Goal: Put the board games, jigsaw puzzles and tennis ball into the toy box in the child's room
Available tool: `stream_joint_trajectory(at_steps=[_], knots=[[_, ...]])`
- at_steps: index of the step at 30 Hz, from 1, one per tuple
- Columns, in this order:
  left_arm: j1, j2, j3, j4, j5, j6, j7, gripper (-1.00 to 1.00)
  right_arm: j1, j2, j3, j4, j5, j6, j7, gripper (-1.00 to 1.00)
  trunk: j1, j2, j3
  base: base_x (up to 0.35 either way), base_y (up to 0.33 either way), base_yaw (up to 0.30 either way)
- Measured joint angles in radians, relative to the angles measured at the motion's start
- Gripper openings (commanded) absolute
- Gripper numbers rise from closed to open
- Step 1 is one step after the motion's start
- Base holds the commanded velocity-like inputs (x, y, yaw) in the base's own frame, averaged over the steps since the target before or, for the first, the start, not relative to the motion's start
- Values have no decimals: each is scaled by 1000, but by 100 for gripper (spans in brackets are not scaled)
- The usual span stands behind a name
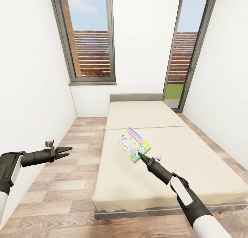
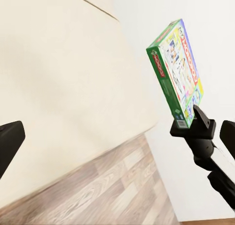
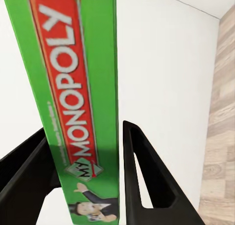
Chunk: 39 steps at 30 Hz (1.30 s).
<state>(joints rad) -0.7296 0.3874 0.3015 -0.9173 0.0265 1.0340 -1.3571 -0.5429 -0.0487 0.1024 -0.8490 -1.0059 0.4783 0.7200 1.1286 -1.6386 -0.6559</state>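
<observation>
From the head, the right claw pinches the near corner of the game, lifted over the bed; its long side points away and left. The left claw hangs spread and empty.

Left wrist: the game stands on edge.

Right wrist: fingers squeeze its green side.

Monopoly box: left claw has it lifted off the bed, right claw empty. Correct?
Not quite. The right claw holds the Monopoly box by its edge above the bed; the left claw is empty over the floor. The head view shows it, and the right wrist view shows the box between the jaws.
</observation>
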Motion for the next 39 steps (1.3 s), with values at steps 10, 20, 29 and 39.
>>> stream_joint_trajectory(at_steps=[10,20,29,39], knots=[[-2,-6,3,1,-141,-2,14,100,-1,-66,-2,-7,8,35,-87,-100,-38,70,31,0,0,0],[-7,-5,5,1,-171,-2,14,100,1,-84,0,-37,6,41,-83,-100,-77,140,63,0,0,-71],[-7,-8,4,1,-169,-1,14,100,1,-85,-2,-37,8,39,-36,-100,-111,203,91,0,0,-270],[-8,-7,4,1,-169,-2,12,100,1,-86,-2,-36,10,37,-22,-100,-150,273,122,0,0,-281]])
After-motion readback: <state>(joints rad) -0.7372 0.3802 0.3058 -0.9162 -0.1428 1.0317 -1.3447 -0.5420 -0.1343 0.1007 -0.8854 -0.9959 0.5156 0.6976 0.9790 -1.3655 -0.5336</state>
